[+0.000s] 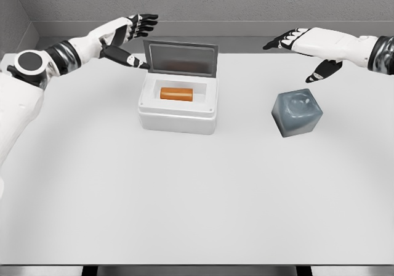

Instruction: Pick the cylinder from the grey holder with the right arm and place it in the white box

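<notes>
Right hand (303, 49) hangs above the far right part of the table (197, 196), fingers spread and thumb hanging down, holding nothing and touching nothing. Nearer the camera, below it, the grey holder (298, 112) sits on the table as a translucent grey block with a shallow hollow in its top; that hollow shows no cylinder. The orange cylinder (176, 93) lies on its side inside the white box (177, 113), which stands left of the holder and well apart from it. The box's grey lid (181, 57) stands raised at its far edge. Left hand (130, 37) hovers just beside the lid's left edge, fingers extended and slack, grasping nothing; whether a fingertip touches the lid cannot be told. No writing or label is readable on any of the things.
</notes>
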